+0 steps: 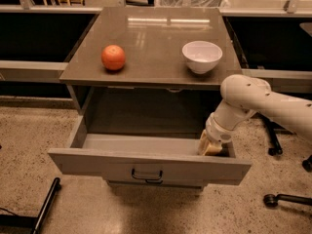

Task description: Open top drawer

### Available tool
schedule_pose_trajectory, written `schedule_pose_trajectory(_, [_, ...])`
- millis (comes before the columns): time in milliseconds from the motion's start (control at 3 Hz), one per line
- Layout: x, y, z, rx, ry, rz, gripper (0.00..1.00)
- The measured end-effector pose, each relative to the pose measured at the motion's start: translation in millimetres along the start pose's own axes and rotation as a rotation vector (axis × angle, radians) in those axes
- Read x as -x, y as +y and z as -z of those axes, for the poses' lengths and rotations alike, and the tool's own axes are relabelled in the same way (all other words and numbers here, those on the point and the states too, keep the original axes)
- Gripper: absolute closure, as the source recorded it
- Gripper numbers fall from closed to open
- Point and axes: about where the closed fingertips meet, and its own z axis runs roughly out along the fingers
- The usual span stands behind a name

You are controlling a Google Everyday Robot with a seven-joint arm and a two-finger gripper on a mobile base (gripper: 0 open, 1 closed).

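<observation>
The top drawer of the grey cabinet stands pulled far out, its flat front facing me with a small dark bracket handle at centre. Its inside looks empty. My gripper hangs on the white arm from the right and reaches down inside the drawer at its right end, just behind the front panel. It is apart from the handle.
An orange and a white bowl sit on the cabinet top. A dark bar lies on the floor at lower left. Chair legs and casters stand at lower right.
</observation>
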Motion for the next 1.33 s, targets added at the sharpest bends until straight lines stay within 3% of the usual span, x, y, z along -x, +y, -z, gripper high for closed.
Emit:
schedule_pose_trajectory(333, [7.2,21.1,-5.1,0.067,-0.030,-0.014,0.86])
schedule_pose_trajectory(667, [7.5,22.9,-4.2,0.070,-0.031,-0.017,0.86])
schedule_pose_trajectory(1000, [8.6,46.4,4.2,0.098,-0.031,-0.067,0.90])
schedule_pose_trajectory(1333, [8.6,46.3,4.2,0.098,-0.031,-0.067,0.90])
